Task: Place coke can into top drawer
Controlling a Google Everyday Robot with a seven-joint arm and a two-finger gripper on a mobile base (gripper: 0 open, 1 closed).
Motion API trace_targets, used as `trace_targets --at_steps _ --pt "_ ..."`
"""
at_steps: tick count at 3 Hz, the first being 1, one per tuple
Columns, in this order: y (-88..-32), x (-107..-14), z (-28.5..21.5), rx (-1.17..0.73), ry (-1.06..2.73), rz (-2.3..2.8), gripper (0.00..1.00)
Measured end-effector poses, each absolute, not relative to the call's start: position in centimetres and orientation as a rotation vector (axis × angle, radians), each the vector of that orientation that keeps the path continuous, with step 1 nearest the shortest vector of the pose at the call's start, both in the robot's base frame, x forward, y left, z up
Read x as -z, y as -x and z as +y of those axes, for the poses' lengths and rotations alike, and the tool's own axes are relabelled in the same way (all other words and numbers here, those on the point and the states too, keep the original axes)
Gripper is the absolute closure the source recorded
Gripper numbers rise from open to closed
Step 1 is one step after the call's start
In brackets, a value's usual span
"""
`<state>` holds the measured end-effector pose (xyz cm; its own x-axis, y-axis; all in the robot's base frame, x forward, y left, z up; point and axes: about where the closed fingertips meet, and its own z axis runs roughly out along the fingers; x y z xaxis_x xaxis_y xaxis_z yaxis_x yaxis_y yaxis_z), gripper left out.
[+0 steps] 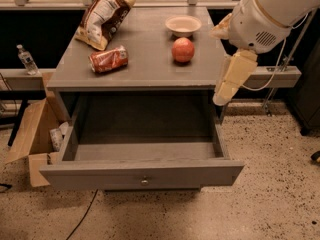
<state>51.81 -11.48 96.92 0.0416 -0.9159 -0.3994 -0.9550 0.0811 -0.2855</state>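
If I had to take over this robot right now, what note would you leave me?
Gripper: hangs at the right front corner of the cabinet, above the right side of the drawer; the can is not in it.
Can: lies on its side on the cabinet top, left of the apple and in front of the chip bag.
Drawer: pulled out, no can inside.
Done: drawer open.
Left: reach across to the can, grasp it, lower it into the drawer, let go.
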Motion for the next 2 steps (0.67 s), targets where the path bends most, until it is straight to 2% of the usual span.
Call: trace_targets --at_steps 1,2 --pt "-54.2 -96.9 -8.9 -0.03 1.911 1.829 0.0" --pt "-60.1 -96.0 -3.3 0.076 2.038 1.755 0.0"
